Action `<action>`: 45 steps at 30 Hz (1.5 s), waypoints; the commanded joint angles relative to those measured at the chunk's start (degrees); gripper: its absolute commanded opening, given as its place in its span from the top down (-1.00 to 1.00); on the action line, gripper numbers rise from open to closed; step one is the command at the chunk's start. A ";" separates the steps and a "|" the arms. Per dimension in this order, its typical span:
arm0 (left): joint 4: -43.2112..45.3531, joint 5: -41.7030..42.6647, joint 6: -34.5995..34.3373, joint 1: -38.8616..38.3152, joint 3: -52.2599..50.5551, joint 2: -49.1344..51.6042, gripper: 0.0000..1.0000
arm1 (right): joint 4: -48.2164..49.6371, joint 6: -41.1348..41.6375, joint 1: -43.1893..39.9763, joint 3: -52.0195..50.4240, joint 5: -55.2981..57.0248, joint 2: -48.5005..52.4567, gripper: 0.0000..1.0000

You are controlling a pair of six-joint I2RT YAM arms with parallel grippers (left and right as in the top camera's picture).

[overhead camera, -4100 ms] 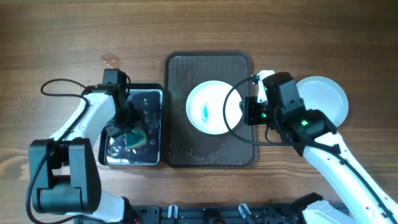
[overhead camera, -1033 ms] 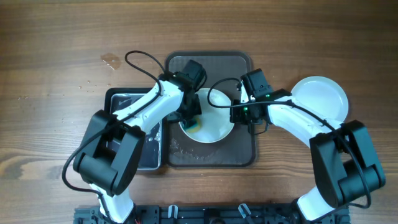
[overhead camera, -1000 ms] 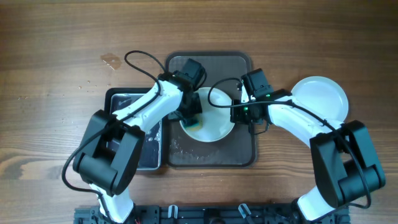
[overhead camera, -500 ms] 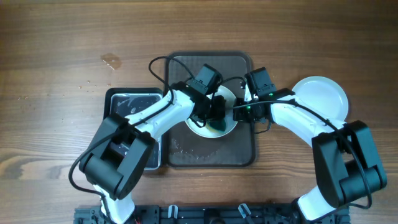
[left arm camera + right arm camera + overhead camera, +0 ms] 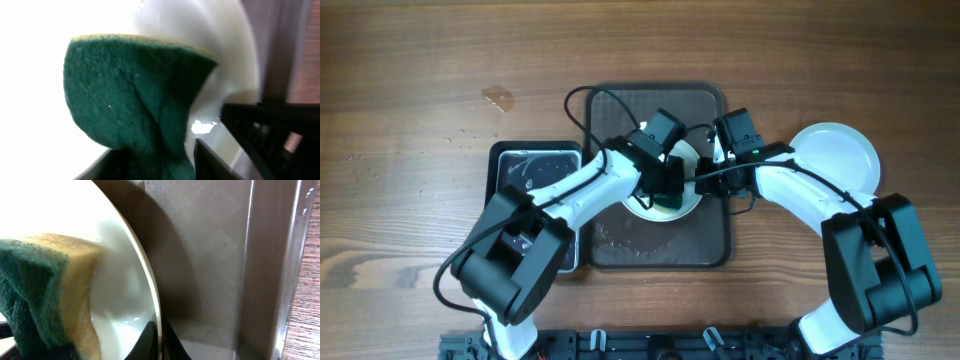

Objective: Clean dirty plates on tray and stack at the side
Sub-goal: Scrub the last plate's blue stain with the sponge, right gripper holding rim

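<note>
Wood-grain table (image 5: 410, 60) runs under everything, and I take the tray (image 5: 620, 105) as my marker. Left of the tray, just beside it, sits the small black water tray (image 5: 492, 210). Over the tray's middle my left gripper (image 5: 667, 195) has the green sponge (image 5: 130, 95) between its fingers, laid against the face of the plate (image 5: 120, 305). I cannot tell whether those fingers clamp the sponge or stand slack around it. Toward the tray's right side my right gripper (image 5: 159, 340) is pressed together on the plate's rim, and the plate seems tipped up off the tray floor. Right of the tray, on bare wood, lies a clean white plate (image 5: 835, 160). My worry is this: if the sponge sits loose, a wiping stroke could leave it behind on the wet surface. If I press too hard, the thin pinch on the slick rim could slip and the plate would drop back onto the tray.
</note>
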 commanded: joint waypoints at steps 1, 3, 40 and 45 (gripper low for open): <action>0.57 -5.55 1.05 -1.44 -0.09 2.21 0.92 | -0.42 -1.55 0.74 -0.96 1.38 0.96 0.91; 0.57 -5.55 1.03 -1.42 -0.09 2.08 0.92 | -0.59 -1.55 0.74 -0.96 1.38 0.96 0.91; -11.89 -29.86 -1.92 5.16 -0.02 1.57 0.92 | -0.76 -1.53 0.72 -0.96 0.48 0.96 0.91; -13.88 -29.94 -1.99 6.62 0.87 -1.53 0.92 | -0.76 -1.53 0.74 -0.96 0.46 0.96 0.91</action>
